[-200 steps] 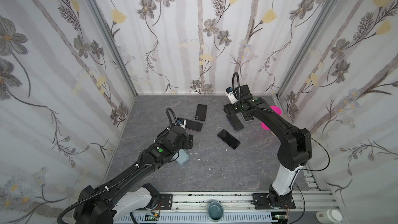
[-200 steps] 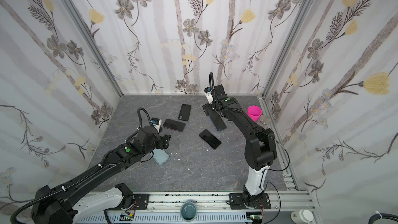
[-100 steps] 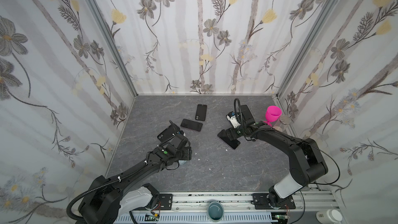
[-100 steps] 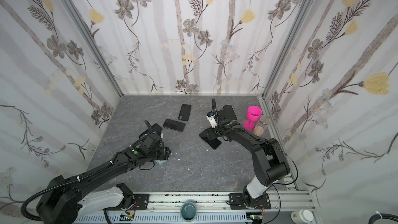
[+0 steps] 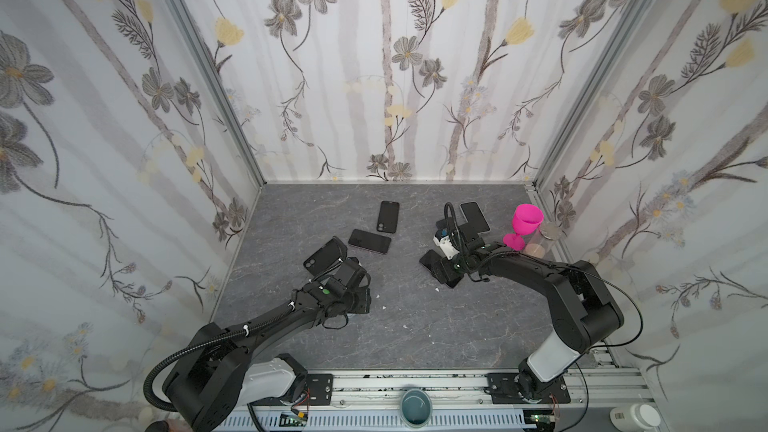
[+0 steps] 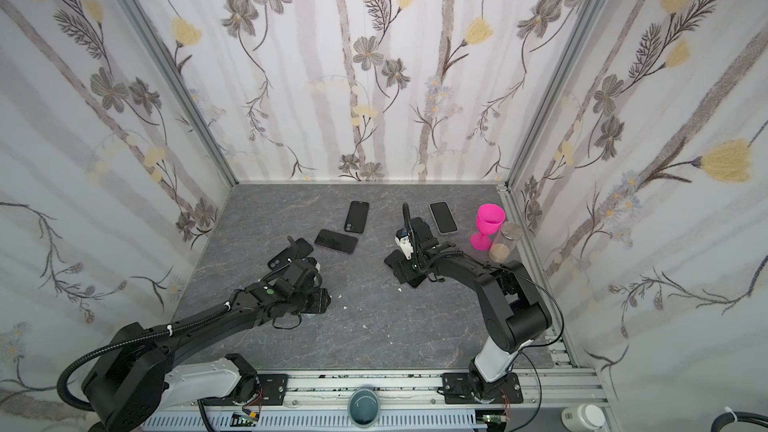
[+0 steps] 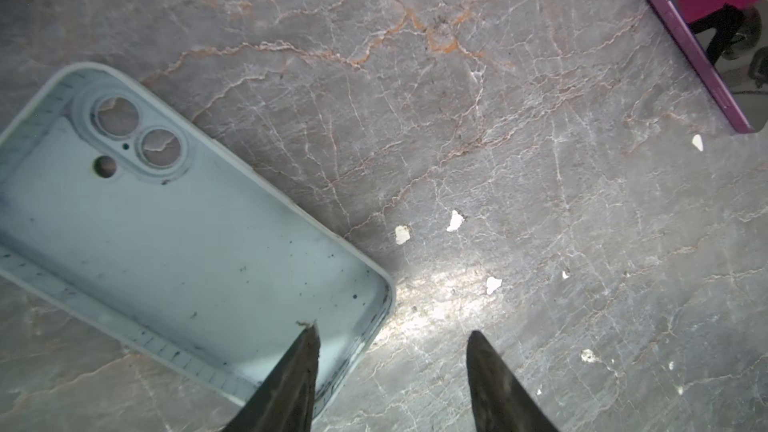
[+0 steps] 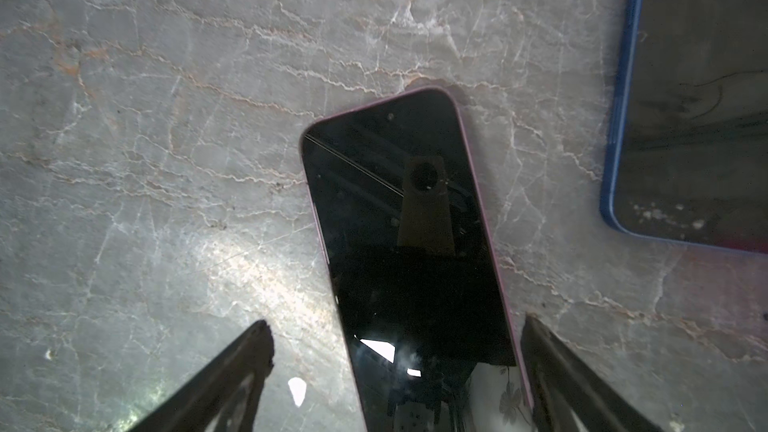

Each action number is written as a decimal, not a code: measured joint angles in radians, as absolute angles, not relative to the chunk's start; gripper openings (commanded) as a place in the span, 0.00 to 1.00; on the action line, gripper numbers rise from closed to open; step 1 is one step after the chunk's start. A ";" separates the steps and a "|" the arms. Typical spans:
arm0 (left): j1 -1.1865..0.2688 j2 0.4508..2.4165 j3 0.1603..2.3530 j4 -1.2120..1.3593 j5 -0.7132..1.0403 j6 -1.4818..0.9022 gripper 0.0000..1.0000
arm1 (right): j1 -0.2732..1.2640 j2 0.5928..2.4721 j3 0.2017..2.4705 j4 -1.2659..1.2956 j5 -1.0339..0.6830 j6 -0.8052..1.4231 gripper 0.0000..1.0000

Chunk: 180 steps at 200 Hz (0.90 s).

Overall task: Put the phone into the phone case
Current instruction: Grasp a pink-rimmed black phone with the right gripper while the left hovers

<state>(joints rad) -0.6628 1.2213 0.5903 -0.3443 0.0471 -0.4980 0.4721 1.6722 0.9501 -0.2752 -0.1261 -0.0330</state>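
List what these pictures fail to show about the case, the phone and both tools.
Light blue case: one end cut by the left wrist view's edge; in both top views the left arm nearly hides it.
Pink-edged phone: one end cut by the right wrist view's edge; in both top views partly covered by the right tool.
Left tool: whether its finger over the case touches it cannot be told.

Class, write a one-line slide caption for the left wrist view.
The left tool, open, straddles one end of an empty pale-blue phone case on the marbled table.
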 measured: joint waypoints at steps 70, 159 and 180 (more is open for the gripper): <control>-0.663 1.232 0.590 -0.344 0.050 -0.498 0.56 | 0.482 1.707 0.965 -0.319 -0.068 -0.061 0.92; -0.663 1.243 0.594 -0.340 0.052 -0.498 0.56 | 0.487 1.765 1.001 -0.356 -0.048 -0.091 0.85; -0.663 1.243 0.599 -0.339 0.053 -0.498 0.55 | 0.487 1.775 1.013 -0.356 -0.049 -0.098 0.82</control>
<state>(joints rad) -0.6628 1.2430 0.5995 -0.3386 0.0528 -0.4976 0.4870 1.7748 1.0134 -0.3565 -0.0494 -0.0982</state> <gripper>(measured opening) 0.557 0.832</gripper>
